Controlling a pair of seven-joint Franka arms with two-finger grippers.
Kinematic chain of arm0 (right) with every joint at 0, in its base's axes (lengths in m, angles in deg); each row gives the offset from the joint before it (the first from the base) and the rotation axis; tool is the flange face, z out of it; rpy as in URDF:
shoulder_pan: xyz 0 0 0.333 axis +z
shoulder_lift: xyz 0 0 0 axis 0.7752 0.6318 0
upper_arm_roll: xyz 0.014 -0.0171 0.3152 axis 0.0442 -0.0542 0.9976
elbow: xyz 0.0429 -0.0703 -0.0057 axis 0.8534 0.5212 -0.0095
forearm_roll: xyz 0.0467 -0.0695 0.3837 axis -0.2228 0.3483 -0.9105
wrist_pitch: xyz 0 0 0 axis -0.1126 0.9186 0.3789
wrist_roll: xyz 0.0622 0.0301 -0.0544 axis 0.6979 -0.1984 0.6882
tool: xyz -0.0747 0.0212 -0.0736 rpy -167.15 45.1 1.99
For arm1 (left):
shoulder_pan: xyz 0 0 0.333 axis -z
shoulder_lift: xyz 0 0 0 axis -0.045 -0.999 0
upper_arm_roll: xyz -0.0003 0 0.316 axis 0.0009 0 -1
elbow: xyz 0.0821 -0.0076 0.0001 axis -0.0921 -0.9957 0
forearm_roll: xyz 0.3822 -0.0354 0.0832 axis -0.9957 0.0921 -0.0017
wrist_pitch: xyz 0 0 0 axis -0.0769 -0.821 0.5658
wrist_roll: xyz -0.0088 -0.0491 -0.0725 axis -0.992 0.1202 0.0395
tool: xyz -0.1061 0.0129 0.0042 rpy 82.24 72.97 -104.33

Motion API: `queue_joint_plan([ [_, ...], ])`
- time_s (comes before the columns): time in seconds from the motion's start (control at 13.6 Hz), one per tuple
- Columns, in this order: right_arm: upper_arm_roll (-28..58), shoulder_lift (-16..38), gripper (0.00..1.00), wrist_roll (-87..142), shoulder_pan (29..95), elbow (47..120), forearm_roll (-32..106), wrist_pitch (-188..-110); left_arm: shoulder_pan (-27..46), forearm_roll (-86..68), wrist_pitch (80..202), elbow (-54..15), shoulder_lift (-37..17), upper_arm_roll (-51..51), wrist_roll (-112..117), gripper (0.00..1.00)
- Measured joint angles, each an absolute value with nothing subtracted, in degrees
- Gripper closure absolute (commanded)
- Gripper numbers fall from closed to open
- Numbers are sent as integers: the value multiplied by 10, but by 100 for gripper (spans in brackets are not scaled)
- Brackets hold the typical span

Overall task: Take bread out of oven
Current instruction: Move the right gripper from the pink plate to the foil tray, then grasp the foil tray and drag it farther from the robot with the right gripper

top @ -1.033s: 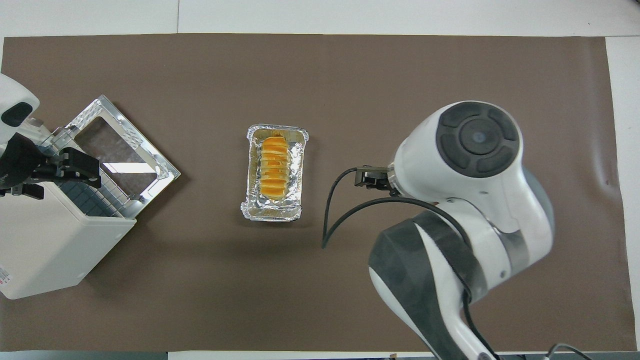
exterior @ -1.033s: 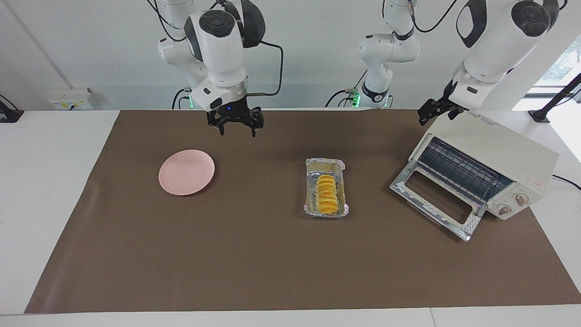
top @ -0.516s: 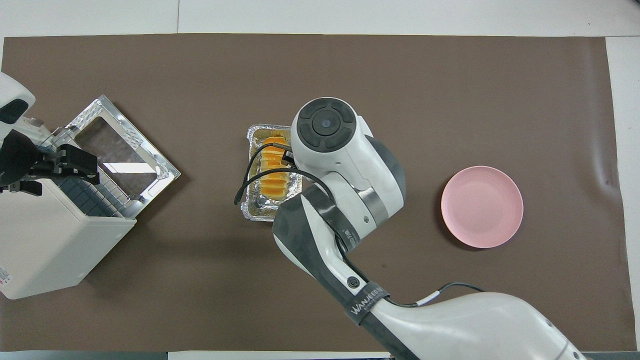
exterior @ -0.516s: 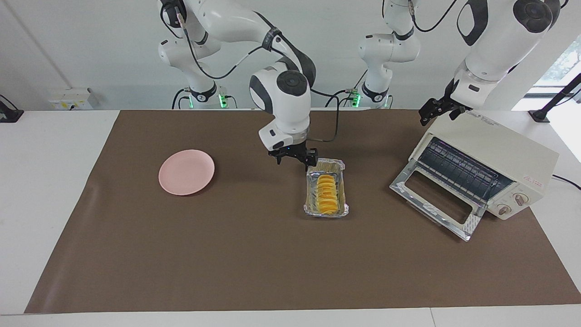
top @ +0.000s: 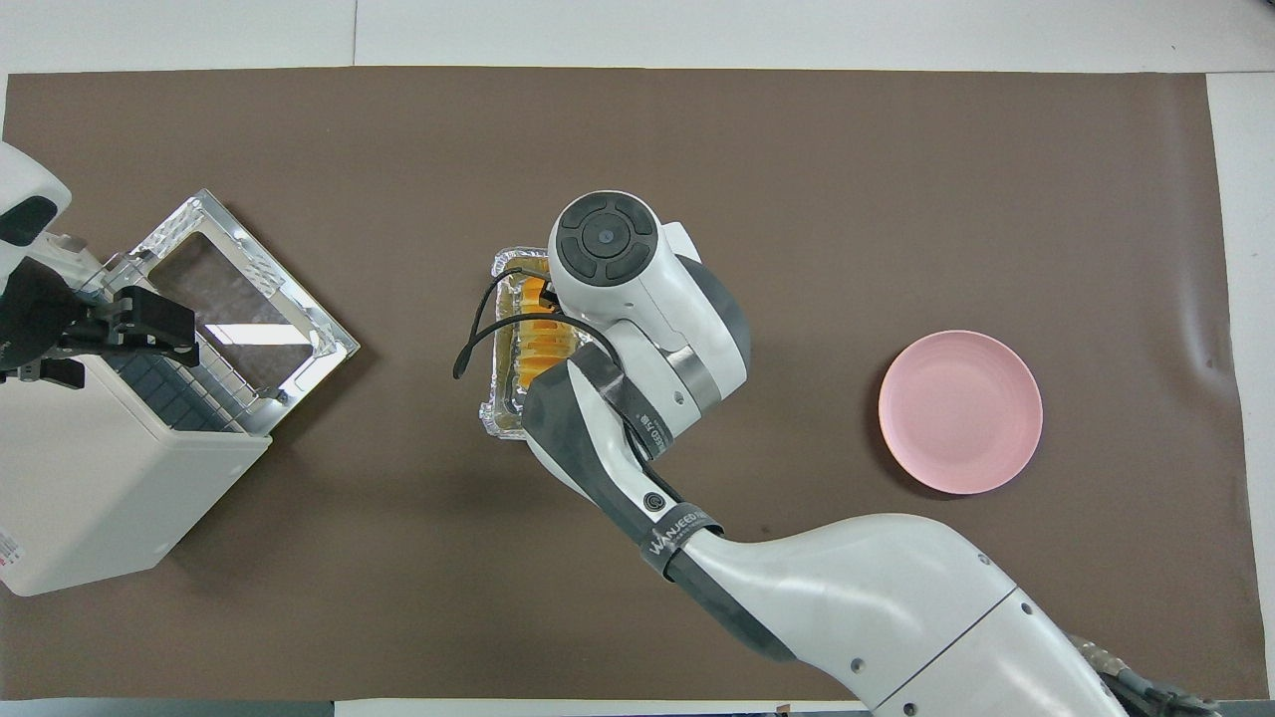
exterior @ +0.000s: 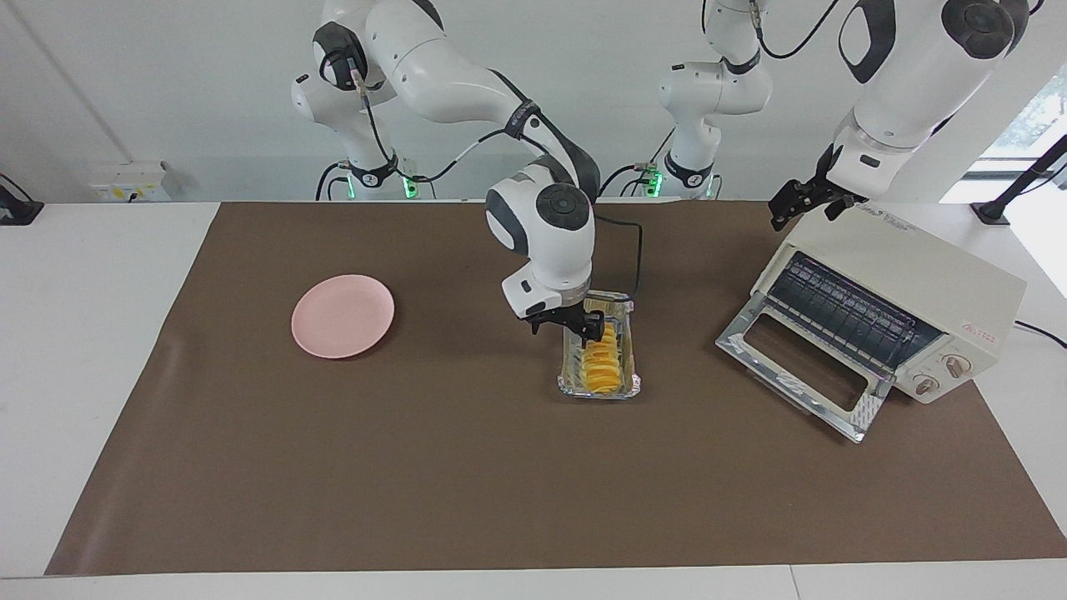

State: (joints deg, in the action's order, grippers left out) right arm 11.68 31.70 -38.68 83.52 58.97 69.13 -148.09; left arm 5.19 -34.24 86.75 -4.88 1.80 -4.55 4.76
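The right hand is low over the foil tray, about midway along its long side nearer the pink plate, with its fingers spread and straddling the tray's rim on that side; one dark fingertip shows against the loaf, but whether it presses on the bread cannot be told, and the loaf lies flat in the tray, so nothing is held. In the overhead view the right arm's wrist covers most of the tray and only a strip of bread and foil rim shows beside it. The tray sits on the brown mat that covers the middle of the counter, well apart from the oven, which stands at the left arm's end of the mat with its glass door dropped open and its wire rack bare. So the bread is out of the oven, between it and the round pink plate, which lies toward the right arm's end of the mat. The left hand waits with its fingers apart over the oven's open front, gripping nothing.
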Motion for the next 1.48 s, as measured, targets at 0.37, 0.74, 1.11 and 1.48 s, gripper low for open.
queue_joint_plan([
  [0.37,117,322,10,-350,841,619,709,-1508,52,-342,869,-49,18,-46,48,0],
  [0.74,117,322,100,-321,851,637,726,-1513,52,-342,869,-49,18,-47,48,0],
  [1.11,117,319,100,-316,851,635,726,-1513,52,-342,869,-49,18,-47,48,0],
  [1.48,112,316,100,-279,830,594,723,-1449,52,-342,869,-49,18,-47,48,0],
])
